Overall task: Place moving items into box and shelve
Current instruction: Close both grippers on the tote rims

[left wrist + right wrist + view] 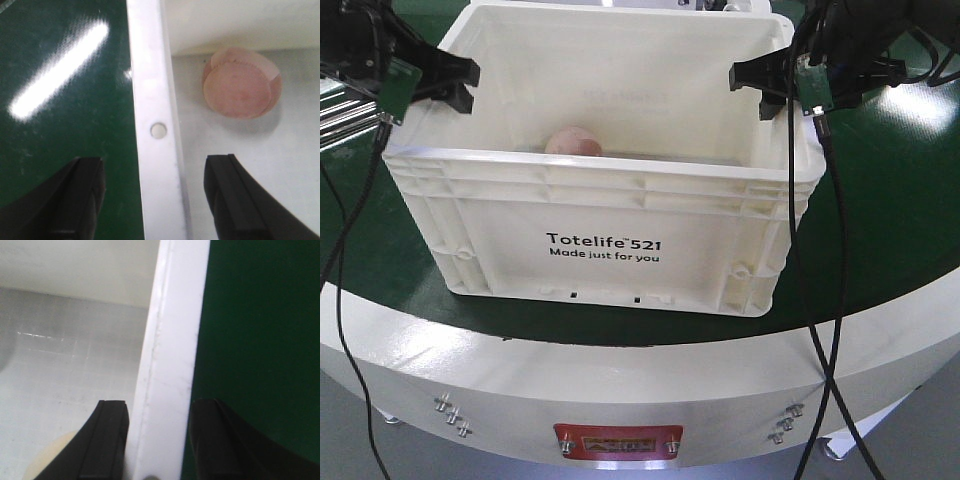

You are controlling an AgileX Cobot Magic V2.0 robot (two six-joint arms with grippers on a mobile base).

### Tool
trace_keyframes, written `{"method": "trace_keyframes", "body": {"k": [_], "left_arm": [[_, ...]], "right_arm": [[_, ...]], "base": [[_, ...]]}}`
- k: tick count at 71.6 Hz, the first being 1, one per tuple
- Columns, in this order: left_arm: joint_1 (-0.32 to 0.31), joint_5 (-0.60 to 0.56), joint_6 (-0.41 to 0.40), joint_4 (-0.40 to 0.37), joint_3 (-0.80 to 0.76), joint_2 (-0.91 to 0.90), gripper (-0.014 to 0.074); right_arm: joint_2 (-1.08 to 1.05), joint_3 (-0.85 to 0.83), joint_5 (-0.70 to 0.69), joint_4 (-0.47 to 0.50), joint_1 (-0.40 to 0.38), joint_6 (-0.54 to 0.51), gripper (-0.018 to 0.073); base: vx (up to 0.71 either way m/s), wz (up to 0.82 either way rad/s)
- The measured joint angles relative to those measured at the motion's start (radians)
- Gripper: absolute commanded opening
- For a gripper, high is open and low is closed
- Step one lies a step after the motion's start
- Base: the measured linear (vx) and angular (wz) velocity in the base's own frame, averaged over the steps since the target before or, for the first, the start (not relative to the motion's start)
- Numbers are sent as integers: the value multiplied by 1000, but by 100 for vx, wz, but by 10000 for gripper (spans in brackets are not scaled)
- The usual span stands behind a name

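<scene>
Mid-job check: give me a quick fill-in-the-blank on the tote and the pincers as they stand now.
The left pincer straddles the rim of the box with its jaws ____.
The round item lying inside the box is ____ in colour.
The table under the box is ____.
The number printed on the box front is ____.
Missing words: open; pink; green; 521.

"Totelife 521" on the box [600,205]

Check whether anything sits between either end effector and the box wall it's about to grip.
Nothing visible does. The left end effector straddles the box rim with open fingers; the right end effector straddles the opposite rim. The pink item lies clear inside.
</scene>
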Motion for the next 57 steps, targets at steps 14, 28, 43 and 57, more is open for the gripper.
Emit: {"method": "trace_keyframes", "body": {"k": [14, 28, 43, 57], "left_arm": [[0, 0, -2, -10, -5, 2, 393], [-1, 10, -4, -23, -8, 3, -29], [-1, 10, -1, -24, -8, 3, -29], [-1, 10, -1, -25, -8, 3, -29]], "right_arm": [[0, -2, -5, 13, 0, 1, -15], [0, -3, -5, 9, 0, 13, -15], [0, -3, -5, 9, 0, 13, -15], [0, -3, -6, 9, 3, 13, -12]], "base": [[0, 0], [0, 0], [0, 0], [0, 0]]}}
